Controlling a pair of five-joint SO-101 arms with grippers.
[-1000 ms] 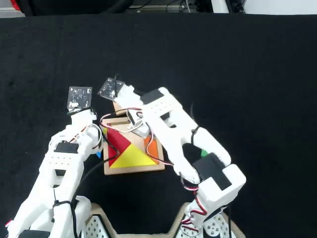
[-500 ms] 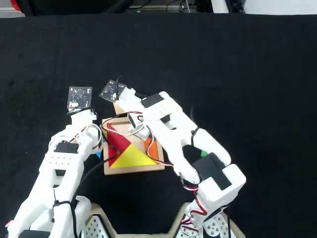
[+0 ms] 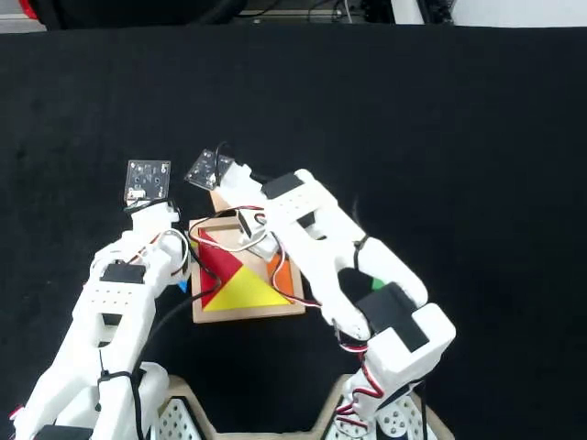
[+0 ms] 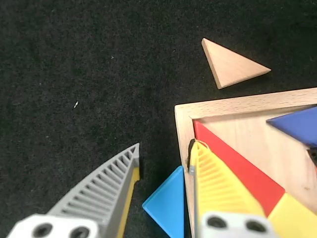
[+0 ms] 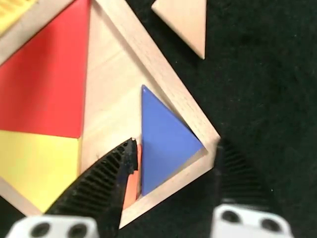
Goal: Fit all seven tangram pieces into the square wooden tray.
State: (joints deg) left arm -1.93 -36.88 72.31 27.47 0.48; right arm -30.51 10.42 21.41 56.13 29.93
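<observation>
This looks like a robotics lab or a maker's bench rather than a home. The surface (image 3: 440, 137) is draped edge to edge in black cloth, and a white left arm (image 3: 119, 302) and a white right arm (image 3: 348, 257) stand on perforated base plates (image 3: 183, 417) at its near edge. The arms' plastic shells look printed, with bare red, white and black wires (image 3: 229, 240) looping in the open and small uncased camera boards (image 3: 148, 181) at the wrists. Dark cables (image 3: 339, 11) lie along the far edge, and a wooden puzzle tray (image 3: 248, 313) sits between the arms.
</observation>
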